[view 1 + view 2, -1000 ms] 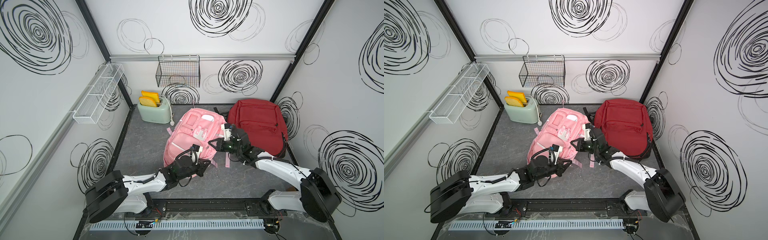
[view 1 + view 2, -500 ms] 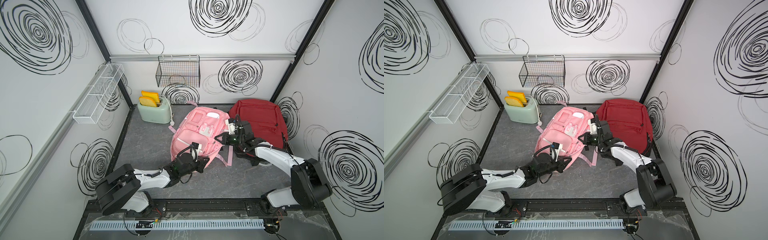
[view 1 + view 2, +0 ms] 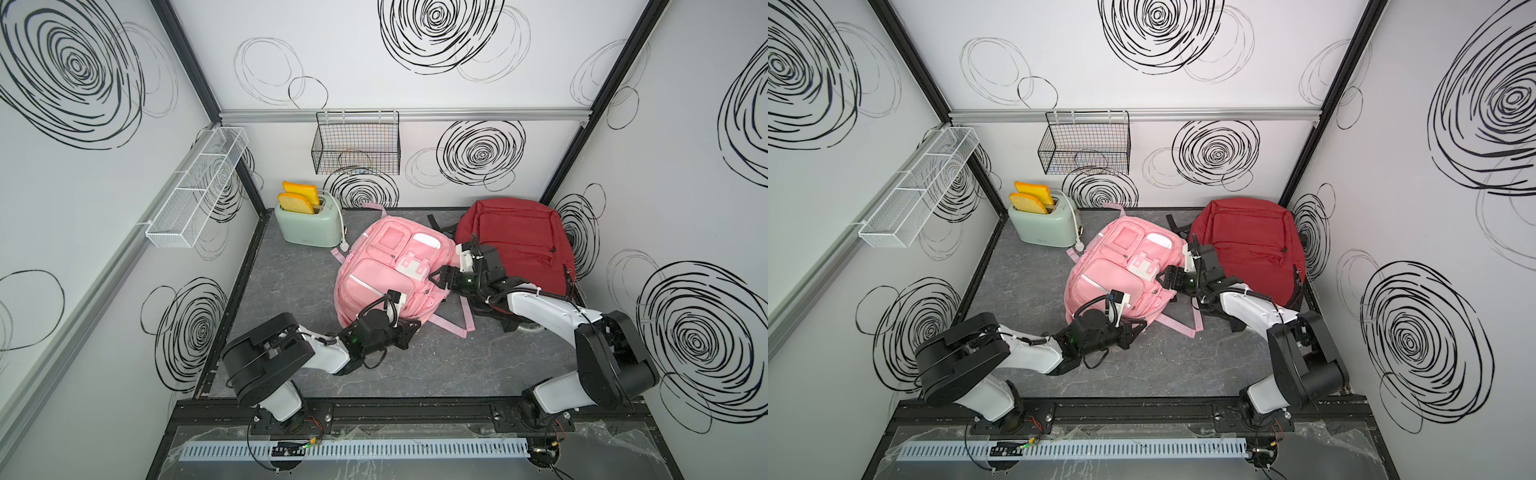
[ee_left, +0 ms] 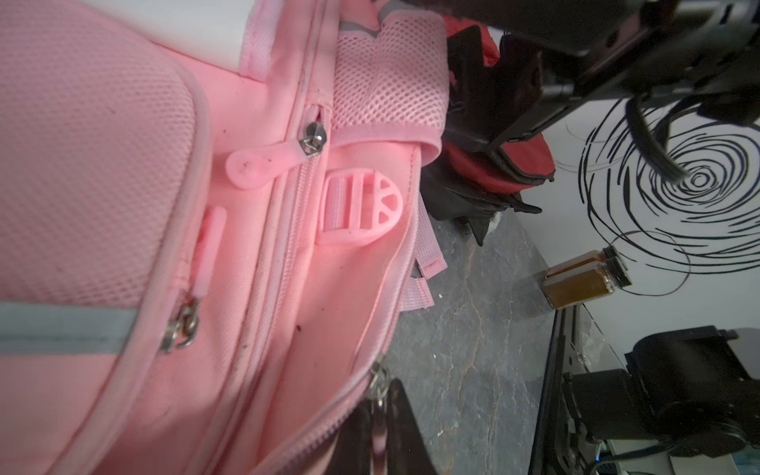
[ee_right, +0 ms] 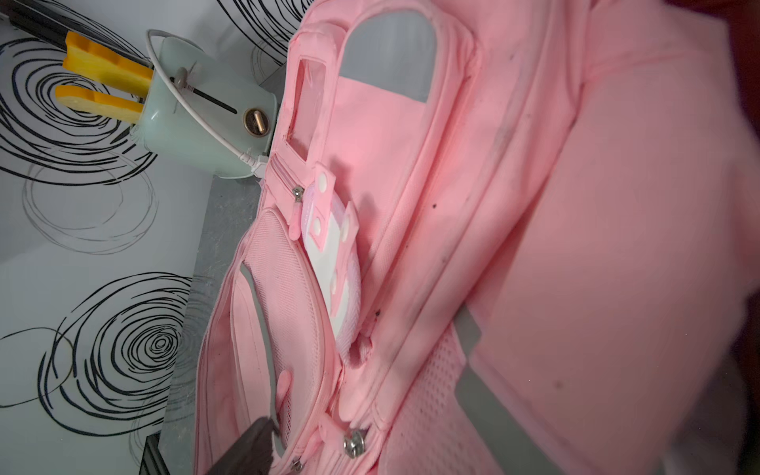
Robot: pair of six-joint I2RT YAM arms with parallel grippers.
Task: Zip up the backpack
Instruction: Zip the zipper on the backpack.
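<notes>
My left tool [image 4: 380, 411] is clamped on a zipper pull [image 4: 377, 382] of the pink backpack [image 3: 374, 274], which lies on the desk [image 3: 291, 299] just ahead of it. My right tool [image 3: 438, 277] is beside the backpack, jaws spread.

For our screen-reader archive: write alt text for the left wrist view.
Two dark fingers pinch a zipper pull on a pink backpack that fills most of the frame. Beyond it lie grey tabletop, a red backpack and a small jar.
</notes>
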